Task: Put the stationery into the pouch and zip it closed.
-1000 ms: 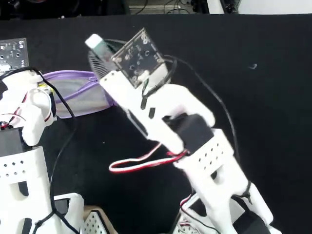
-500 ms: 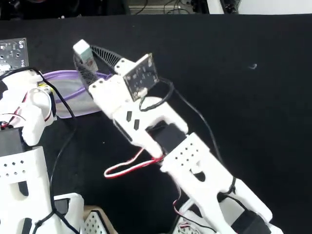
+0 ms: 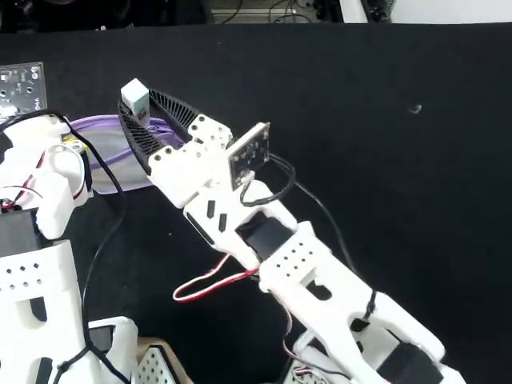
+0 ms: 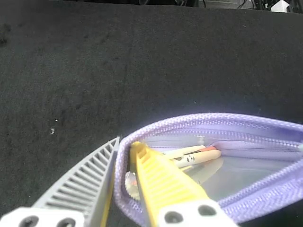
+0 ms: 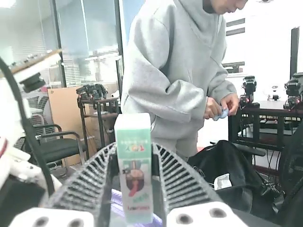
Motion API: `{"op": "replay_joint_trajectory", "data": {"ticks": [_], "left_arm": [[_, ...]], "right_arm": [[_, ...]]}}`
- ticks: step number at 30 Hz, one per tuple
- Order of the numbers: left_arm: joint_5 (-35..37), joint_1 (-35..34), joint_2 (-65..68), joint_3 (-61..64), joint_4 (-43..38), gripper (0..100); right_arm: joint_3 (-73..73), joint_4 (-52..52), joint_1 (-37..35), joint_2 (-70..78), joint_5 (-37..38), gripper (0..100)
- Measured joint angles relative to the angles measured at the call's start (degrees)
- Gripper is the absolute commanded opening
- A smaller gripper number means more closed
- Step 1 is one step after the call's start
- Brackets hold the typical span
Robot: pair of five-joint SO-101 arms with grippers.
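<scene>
A purple-edged pouch (image 3: 120, 152) lies open at the left of the black table. My left gripper (image 4: 126, 143) is shut on its near rim, the yellow finger (image 4: 161, 179) inside and the grey finger (image 4: 80, 189) outside. Pens (image 4: 194, 155) lie inside the pouch (image 4: 213, 118). My right gripper (image 3: 140, 108), with black ribbed fingers, is shut on a small white and green stationery stick (image 3: 134, 96) and hangs just over the pouch's back edge. In the right wrist view the stick (image 5: 134, 165) stands upright in the gripper (image 5: 134, 147), with a bit of purple pouch (image 5: 116, 198) below.
The left arm's white body (image 3: 40, 192) stands at the table's left edge, beside the pouch. A circuit board (image 3: 20, 84) lies at the far left. A red and white cable (image 3: 212, 280) loops under the right arm. The black table (image 3: 400, 120) to the right is open.
My right arm has swung left and turned at the wrist, carrying the stick slightly left and down above the pouch's back edge. The left arm has kept still.
</scene>
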Motion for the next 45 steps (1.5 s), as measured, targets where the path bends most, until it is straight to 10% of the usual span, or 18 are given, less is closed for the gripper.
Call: {"op": "replay_joint_trajectory", "data": {"ticks": [19,27,45], "left_arm": [[0.0,0.0,0.0,0.0,0.0,3],[0.0,0.0,0.0,1.5,-2.5,3],[-0.1,0.0,0.0,1.7,-2.6,3]], "right_arm": [[-0.6,0.0,-1.8,8.2,-4.8,1.7],[-2.3,0.0,-1.9,9.6,-4.8,33.4],[-1.6,3.5,0.7,-2.8,-4.8,20.9]]}}
